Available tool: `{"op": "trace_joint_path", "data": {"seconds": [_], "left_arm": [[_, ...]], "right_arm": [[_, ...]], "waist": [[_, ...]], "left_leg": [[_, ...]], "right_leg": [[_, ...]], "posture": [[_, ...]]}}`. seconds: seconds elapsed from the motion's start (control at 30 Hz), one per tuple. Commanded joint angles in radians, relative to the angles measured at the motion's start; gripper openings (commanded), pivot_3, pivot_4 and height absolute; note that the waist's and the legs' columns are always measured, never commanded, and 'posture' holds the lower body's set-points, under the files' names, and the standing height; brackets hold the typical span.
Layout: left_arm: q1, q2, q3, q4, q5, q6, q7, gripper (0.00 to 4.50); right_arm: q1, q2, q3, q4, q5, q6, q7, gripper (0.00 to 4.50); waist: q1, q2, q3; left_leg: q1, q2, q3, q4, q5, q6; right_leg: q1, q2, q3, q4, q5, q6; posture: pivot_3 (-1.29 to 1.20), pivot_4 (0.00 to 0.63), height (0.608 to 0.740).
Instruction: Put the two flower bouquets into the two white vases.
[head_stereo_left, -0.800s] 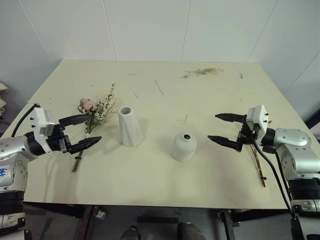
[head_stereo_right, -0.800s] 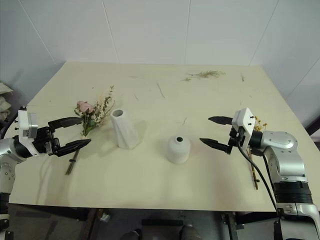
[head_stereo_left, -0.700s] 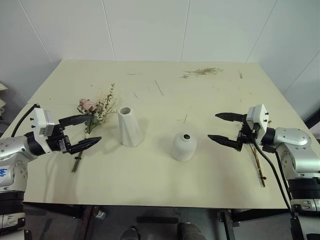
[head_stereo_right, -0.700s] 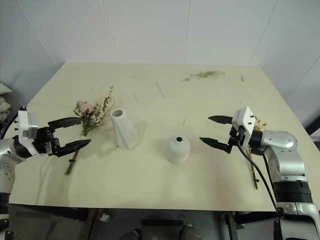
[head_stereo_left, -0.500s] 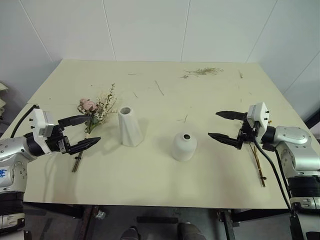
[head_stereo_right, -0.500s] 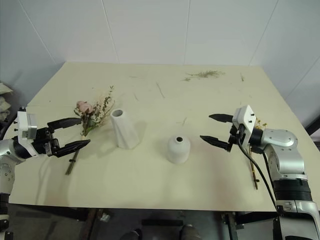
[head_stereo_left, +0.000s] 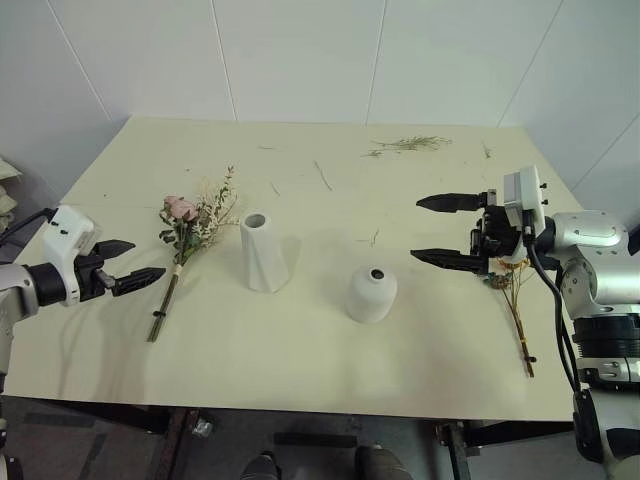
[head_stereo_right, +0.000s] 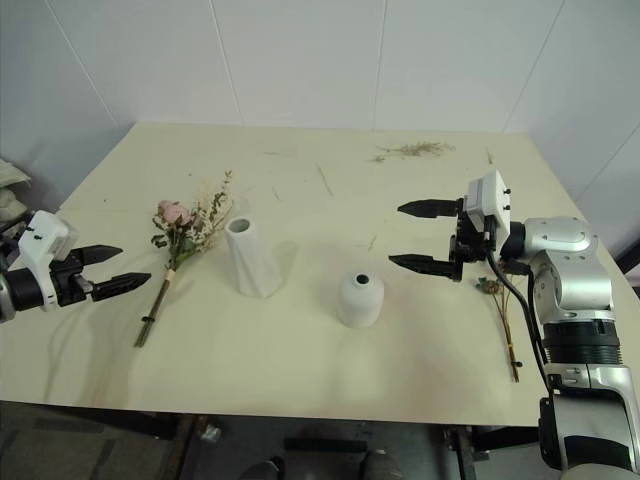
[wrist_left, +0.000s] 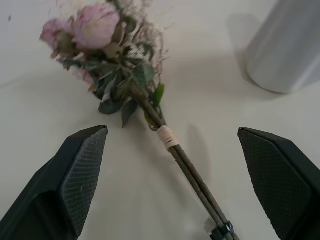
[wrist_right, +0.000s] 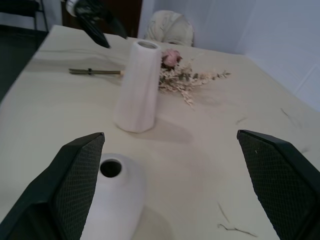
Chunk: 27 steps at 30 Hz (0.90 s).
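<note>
Pale cream tabletop (head_stereo_left: 320, 350) carries everything, and neither bunch is in a vase yet. At centre left of the head view stands the tall tapered matte white vase with a twisted faceted body (head_stereo_left: 264, 252), upright; just right of centre sits the short round white vase with a small hole in its top (head_stereo_left: 371, 293). The big bunch of pink roses, cream sprigs and green leaves (head_stereo_left: 190, 225) lies flat to the left of the tall vase, its bound stems trailing toward the lower left. The thin bunch of small yellow-orange flowers on brown stems (head_stereo_left: 515, 300) lies flat at the right, its stems pointing toward the lower right edge.

The left gripper (head_stereo_left: 128, 264) hovers at the far left with its black fingers spread and nothing between them; in its wrist view the rose stems lie between the fingers but apart from them. The right gripper (head_stereo_left: 436, 229) hangs over the table right of the round vase, fingers wide, empty.

Likely trouble: closing on the rose blooms rather than the bound stems would crush them. The thin stems lie flat and could slip a pinch. An arm swinging across could tip the tall vase, and the round vase's small hole leaves little margin for the stems.
</note>
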Motion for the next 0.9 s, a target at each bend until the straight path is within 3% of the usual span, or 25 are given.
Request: {"op": "trace_joint_path", "data": {"seconds": [0.03, 0.2, 0.37, 0.53, 0.9], "left_arm": [[-0.057, 0.032, -0.060, -0.068, 0.014, 0.204, 0.051, 4.46], [-0.258, 0.019, -0.226, 0.022, 0.101, 0.432, 0.125, 4.46], [-0.387, 0.016, -0.376, 0.132, 0.192, 0.520, 0.132, 4.46], [-0.488, -0.031, -0.427, 0.207, 0.192, 0.631, 0.117, 4.46], [-0.545, -0.029, -0.564, 0.314, 0.220, 0.618, 0.021, 4.46]], "right_arm": [[0.000, -0.052, -0.022, -0.069, 0.046, 0.078, 0.037, 4.50], [0.053, -0.092, -0.036, -0.111, 0.071, 0.132, 0.045, 4.50], [0.100, -0.079, -0.042, -0.146, 0.085, 0.137, 0.027, 4.50], [0.118, -0.054, -0.044, -0.174, 0.111, 0.144, 0.017, 4.50], [0.118, -0.034, -0.044, -0.249, 0.141, 0.167, -0.013, 4.50]], "waist": [[-0.001, 0.000, 0.000], [-0.001, 0.000, 0.000], [-0.008, 0.000, 0.000], [-0.003, 0.000, 0.000], [-0.004, 0.000, 0.000]], "left_leg": [[0.000, 0.000, 0.000, 0.000, 0.000, 0.000], [-0.006, 0.000, -0.001, 0.003, 0.000, 0.000], [-0.006, 0.000, 0.000, 0.005, 0.000, 0.000], [-0.006, 0.000, 0.000, 0.005, 0.000, -0.001], [-0.008, -0.001, -0.001, 0.006, 0.001, -0.001]], "right_leg": [[-0.001, 0.000, 0.000, 0.000, 0.000, 0.000], [-0.007, 0.001, 0.000, 0.005, 0.000, 0.000], [-0.008, 0.001, 0.001, 0.007, 0.000, 0.000], [-0.008, 0.002, 0.001, 0.008, -0.001, 0.000], [-0.009, 0.001, 0.001, 0.008, -0.001, 0.001]], "posture": [[0.00, 0.150, 0.740], [0.00, 0.150, 0.740], [0.00, 0.150, 0.740], [0.00, 0.150, 0.740], [0.00, 0.150, 0.740]]}}
